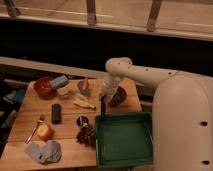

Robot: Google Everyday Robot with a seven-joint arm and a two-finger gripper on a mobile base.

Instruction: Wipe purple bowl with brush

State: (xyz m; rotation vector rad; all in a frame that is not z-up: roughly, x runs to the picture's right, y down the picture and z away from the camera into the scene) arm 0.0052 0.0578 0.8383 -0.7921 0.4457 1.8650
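The gripper is clamping the brush upright just beside the purple bowl, which is sitting near the tabletop's far right edge. A careless sideways sweep risks pushing the light bowl off that edge, or snagging the brush's lower end on the green tray.

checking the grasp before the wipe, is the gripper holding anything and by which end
The gripper is shut on the brush, gripping its upper end. The brush hangs straight down, just left of the purple bowl.
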